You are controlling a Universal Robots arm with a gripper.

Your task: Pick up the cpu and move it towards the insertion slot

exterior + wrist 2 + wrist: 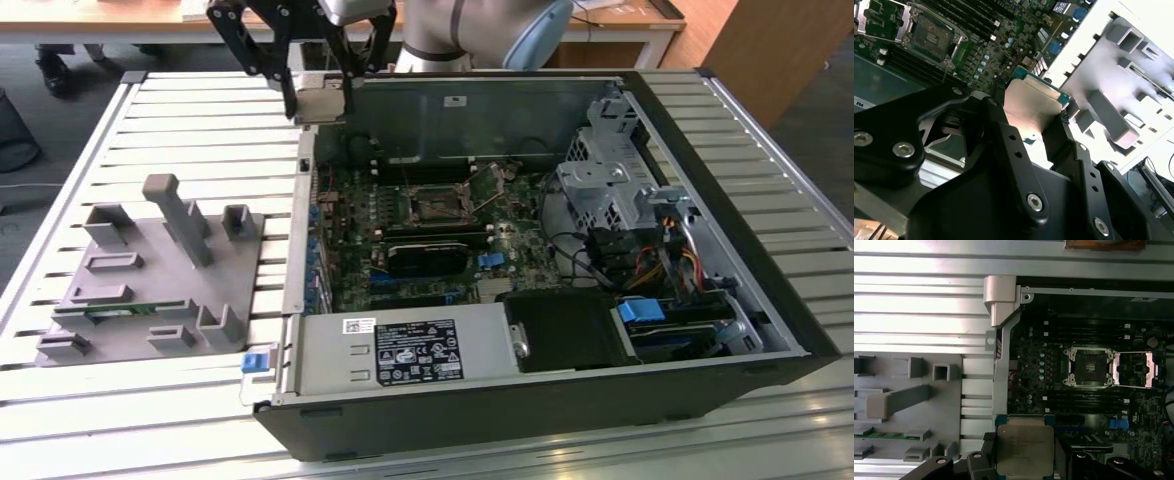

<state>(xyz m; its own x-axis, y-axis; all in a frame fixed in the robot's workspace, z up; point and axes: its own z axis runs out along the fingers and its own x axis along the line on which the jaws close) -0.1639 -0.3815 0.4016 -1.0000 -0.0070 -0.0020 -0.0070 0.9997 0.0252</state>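
Slatted tabletop [200,120] lies under your claw [324,100], which pinches the cpu [1025,450] level; keep it flat and square toward the insertion slot [1090,367] ahead.

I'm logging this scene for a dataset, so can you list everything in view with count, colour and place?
cpu: one, silver lid, held between the gripper's fingers above the case's edge.
insertion slot: one, silvery frame with dark centre, on the motherboard.
motherboard: one, green, inside the case.
computer case: one, black, open on the slatted table.
fixture block: one, grey, on the exterior view's left.
slatted table: one, white, under everything.
gripper: one, black, shut on the cpu.
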